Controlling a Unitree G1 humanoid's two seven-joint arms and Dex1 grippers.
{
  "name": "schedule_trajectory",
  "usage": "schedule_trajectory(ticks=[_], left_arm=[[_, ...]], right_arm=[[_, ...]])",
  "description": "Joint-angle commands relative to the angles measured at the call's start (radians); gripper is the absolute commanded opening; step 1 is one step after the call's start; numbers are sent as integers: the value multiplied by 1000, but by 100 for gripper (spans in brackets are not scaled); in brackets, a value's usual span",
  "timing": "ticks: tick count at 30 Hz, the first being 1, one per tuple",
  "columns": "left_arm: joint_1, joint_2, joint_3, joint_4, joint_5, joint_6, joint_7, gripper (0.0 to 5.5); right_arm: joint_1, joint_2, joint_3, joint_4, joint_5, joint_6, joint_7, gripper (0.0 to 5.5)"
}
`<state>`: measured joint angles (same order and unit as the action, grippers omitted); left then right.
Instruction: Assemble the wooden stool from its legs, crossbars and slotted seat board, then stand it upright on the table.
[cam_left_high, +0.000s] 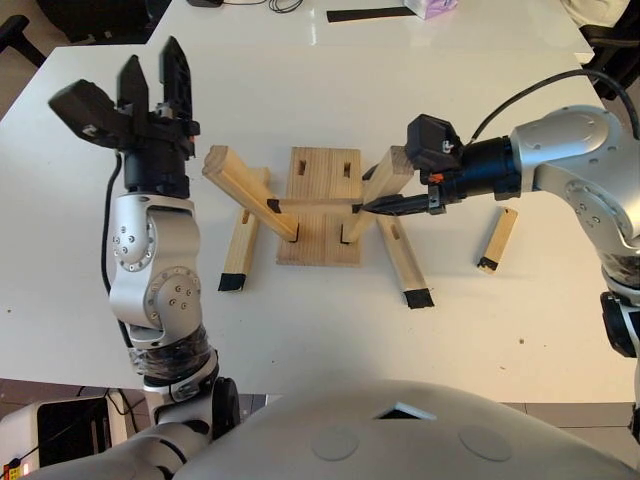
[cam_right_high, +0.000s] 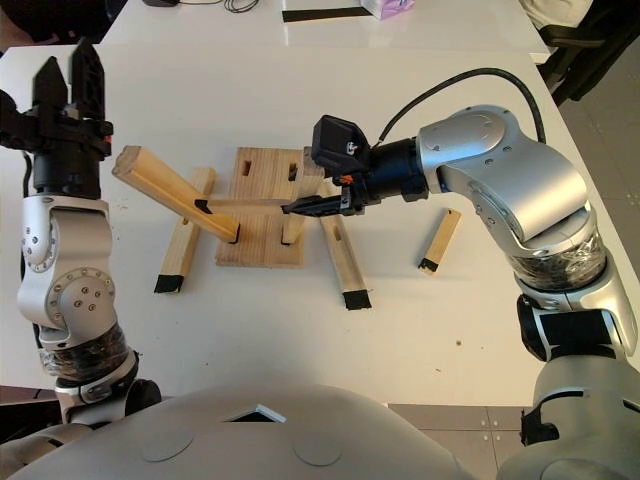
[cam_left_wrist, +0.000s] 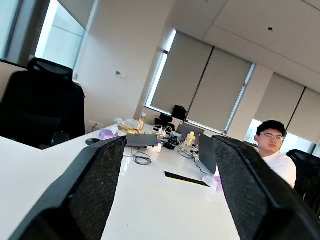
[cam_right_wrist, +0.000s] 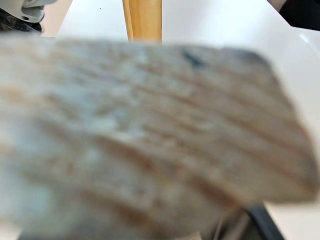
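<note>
1. One slotted seat board (cam_left_high: 318, 243) lies flat at the middle of the white table (cam_left_high: 300, 330). Two slots show near its 12 o'clock edge.
2. There are four legs. Two lie flat on the table with their dark feet toward 6 o'clock. The left flat leg (cam_left_high: 238, 255) is at the board's 9 o'clock edge, and the right flat leg (cam_left_high: 405, 265) is at about its 4 o'clock.
3. The other two rise tilted from the board. The left raised leg (cam_left_high: 245, 188) leans out toward 10 o'clock, and the right raised leg (cam_left_high: 385, 178) leans toward 2 o'clock.
4. One crossbar (cam_left_high: 315, 204) runs from 9 to 3 o'clock between the two raised legs and meets each of them.
5. One short loose piece (cam_left_high: 497, 238) with a dark end lies on the table at the board's 3 o'clock, well apart from it.
6. The left gripper (cam_left_high: 153, 60) is raised at the board's 9 o'clock, clear of all the wood and pointing to 12 o'clock. Its fingers (cam_left_wrist: 85, 200) are spread wide and hold nothing.
7. The right gripper (cam_left_high: 368, 208) comes in from 3 o'clock, with its tip where the crossbar joins the right raised leg. Blurred wood lies close before its wrist camera. Whether it is clamped on anything cannot be told.
</note>
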<state>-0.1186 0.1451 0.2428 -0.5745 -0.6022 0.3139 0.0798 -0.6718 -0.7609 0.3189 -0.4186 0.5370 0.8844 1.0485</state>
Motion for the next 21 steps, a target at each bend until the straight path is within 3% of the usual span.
schedule_trajectory(ticks=[1,7,11,17,21], left_arm=[[4,-13,16,16,-14,9,2,317],[22,18,83,26,-47,37,5,317],[91,39,100,16,-43,73,-2,317],[383,122,161,0,-19,116,-124,317],[496,171,179,-4,22,102,-202,270]], right_arm=[[56,2,-10,49,-32,-86,20,258],[113,43,-134,-2,23,-88,-47,344],[182,-6,-238,-114,107,-2,-74,402],[454,-146,-411,-238,186,18,-26,405],[530,-69,-454,-229,185,19,-160,407]])
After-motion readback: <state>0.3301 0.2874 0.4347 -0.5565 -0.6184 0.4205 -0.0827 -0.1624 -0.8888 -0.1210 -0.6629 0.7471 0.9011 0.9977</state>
